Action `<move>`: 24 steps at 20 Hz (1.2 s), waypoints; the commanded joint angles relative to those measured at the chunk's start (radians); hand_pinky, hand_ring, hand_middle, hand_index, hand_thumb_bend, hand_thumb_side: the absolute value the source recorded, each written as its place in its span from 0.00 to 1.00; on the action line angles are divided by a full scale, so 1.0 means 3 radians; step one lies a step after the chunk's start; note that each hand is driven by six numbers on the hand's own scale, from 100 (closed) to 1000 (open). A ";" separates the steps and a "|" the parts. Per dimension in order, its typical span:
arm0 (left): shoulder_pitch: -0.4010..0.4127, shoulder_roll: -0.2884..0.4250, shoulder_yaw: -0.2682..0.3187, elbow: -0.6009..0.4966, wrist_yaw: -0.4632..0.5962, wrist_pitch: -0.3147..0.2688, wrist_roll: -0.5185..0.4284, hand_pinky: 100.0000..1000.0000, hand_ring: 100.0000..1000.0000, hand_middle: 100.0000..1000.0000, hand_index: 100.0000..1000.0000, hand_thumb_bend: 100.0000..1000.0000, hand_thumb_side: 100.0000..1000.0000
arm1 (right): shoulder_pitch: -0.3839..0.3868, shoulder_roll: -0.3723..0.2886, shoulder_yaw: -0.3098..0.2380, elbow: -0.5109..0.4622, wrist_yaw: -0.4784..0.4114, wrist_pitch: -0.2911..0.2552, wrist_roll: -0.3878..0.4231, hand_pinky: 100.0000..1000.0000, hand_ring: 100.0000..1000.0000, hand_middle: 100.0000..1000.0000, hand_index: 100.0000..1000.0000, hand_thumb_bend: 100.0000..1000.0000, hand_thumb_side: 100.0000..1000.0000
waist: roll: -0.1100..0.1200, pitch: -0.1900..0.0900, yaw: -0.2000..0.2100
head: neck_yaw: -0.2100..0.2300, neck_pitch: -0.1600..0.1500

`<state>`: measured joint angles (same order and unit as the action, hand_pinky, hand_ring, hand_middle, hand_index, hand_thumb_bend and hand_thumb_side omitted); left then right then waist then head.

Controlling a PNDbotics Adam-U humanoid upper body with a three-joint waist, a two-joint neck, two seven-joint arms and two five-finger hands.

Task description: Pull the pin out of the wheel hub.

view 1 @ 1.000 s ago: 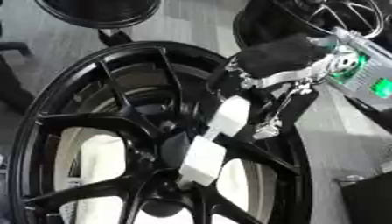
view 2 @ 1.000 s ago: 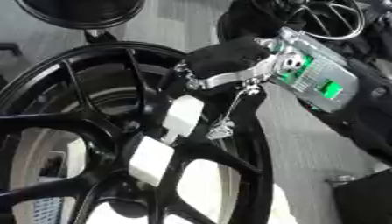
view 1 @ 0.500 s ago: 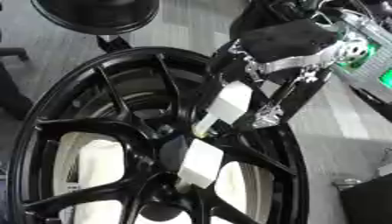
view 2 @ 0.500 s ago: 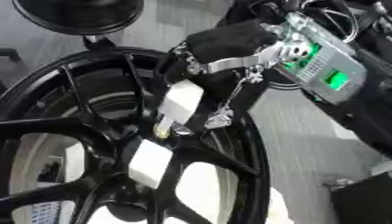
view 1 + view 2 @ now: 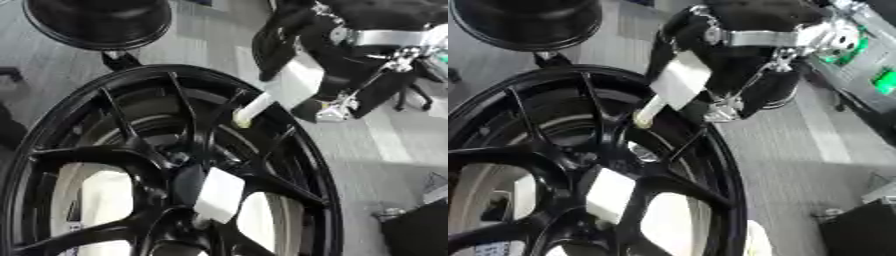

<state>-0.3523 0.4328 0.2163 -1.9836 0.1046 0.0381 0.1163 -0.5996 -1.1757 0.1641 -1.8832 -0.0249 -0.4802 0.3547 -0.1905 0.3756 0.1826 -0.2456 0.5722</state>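
- The black wheel hub (image 5: 131, 165) filled the frame from 6 to 9 o'clock, lying flat, a second white pin stuck in it.
- At 1 o'clock, the right hand (image 5: 341, 55) pinched the white pin (image 5: 278, 95), its tip clear of the hub, presumably lifted to free it.
- No left hand showed.

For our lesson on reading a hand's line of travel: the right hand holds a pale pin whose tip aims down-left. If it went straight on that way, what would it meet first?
Probably the black wheel: the pin in the right hand aims at spokes near the hub, though depth is unclear.
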 commanded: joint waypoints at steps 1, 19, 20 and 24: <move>0.0023 0.0070 0.0068 -0.0055 -0.0025 -0.0003 0.0050 0.85 0.69 0.57 0.84 0.00 0.61 | 0.0434 -0.0359 -0.0507 0.0061 -0.0012 0.0079 -0.0407 0.79 0.43 0.34 0.49 0.02 0.00 | 0.0080 -0.0083 -0.0061 | 0.0108 0.0018; 0.0186 0.0018 0.0141 -0.0055 -0.0076 -0.0003 0.0143 0.86 0.70 0.57 0.84 0.00 0.60 | 0.2543 0.0739 -0.2166 0.0769 0.1162 0.0883 -0.0930 0.94 0.97 0.90 0.90 0.00 0.00 | 0.0334 -0.0097 -0.0458 | 0.0454 0.0137; 0.0188 0.0017 0.0139 -0.0055 -0.0077 -0.0004 0.0140 0.86 0.70 0.57 0.84 0.00 0.60 | 0.2558 0.0764 -0.2178 0.0751 0.1191 0.0900 -0.0908 0.94 0.98 0.90 0.90 0.01 0.00 | 0.0339 -0.0098 -0.0462 | 0.0461 0.0142; 0.0200 0.0006 0.0139 -0.0055 -0.0079 -0.0003 0.0135 0.86 0.71 0.57 0.84 0.00 0.61 | 0.2581 0.0797 -0.2207 0.0685 0.1245 0.0946 -0.0905 0.94 0.97 0.90 0.89 0.02 0.00 | 0.0349 -0.0101 -0.0471 | 0.0468 0.0154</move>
<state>-0.2896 0.4219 0.2501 -1.9836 0.0824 0.0380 0.1570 0.1733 -0.9120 -0.4757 -1.6612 0.3376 -0.2041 0.0846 -0.0881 0.3667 0.0429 -0.1079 0.6151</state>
